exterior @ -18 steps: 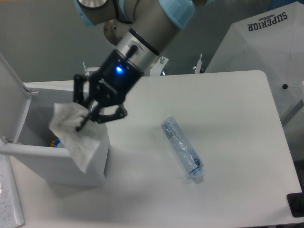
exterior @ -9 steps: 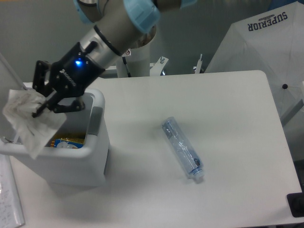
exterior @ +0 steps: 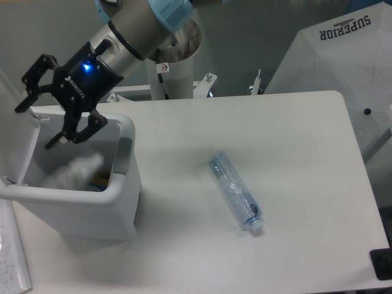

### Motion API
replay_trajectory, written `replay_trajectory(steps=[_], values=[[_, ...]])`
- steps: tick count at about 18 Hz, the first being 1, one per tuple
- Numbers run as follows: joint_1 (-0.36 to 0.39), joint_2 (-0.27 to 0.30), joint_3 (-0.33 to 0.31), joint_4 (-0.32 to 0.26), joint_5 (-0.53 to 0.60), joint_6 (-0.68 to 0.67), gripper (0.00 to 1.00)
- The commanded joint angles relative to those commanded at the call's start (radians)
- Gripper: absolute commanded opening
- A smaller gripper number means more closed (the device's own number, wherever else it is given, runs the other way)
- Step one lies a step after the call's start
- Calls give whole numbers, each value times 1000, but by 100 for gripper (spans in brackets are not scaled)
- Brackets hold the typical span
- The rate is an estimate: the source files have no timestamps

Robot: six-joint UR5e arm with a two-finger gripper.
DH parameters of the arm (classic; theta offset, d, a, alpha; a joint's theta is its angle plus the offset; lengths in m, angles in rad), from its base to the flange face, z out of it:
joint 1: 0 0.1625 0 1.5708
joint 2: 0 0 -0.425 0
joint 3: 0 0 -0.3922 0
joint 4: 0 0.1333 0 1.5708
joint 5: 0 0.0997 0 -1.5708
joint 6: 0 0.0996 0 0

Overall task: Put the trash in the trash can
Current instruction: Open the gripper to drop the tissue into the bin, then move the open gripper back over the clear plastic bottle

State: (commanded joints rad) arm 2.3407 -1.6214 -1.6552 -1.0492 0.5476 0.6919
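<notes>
While our gripper (exterior: 44, 104) is hanging over the far left side of the trash can (exterior: 92, 211), its fingers are spread wide and are holding nothing. We are seeing the wrapper (exterior: 76, 171) as a blurry white shape down inside the can, so that piece looks done. The bottle (exterior: 235, 192) is lying flat on the table (exterior: 294, 141), well apart from the can and off to the right, with its white cap pointing to the near side. We are guessing it is empty, so it is likely light. Its clear skin looks thin and smooth, so it may be slippery, it may roll, and it may squash if we are squeezing hard. We are thinking the best hold is across the middle of its body, with one finger on each long side.
</notes>
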Motion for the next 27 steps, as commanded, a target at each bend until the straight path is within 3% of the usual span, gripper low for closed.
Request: replay_trajectory(steps=[7,13,16,20,24,27], values=[[144,22,9,-2,3,-51,100],[255,-4,11,0,18,-45,100],[289,-66,41,0,107,-37,100],[281,-184,93,-2,291,-35,100],[270,-287,159,-15,386,-48,100],[267,-372,221,-81,454,-48,100]])
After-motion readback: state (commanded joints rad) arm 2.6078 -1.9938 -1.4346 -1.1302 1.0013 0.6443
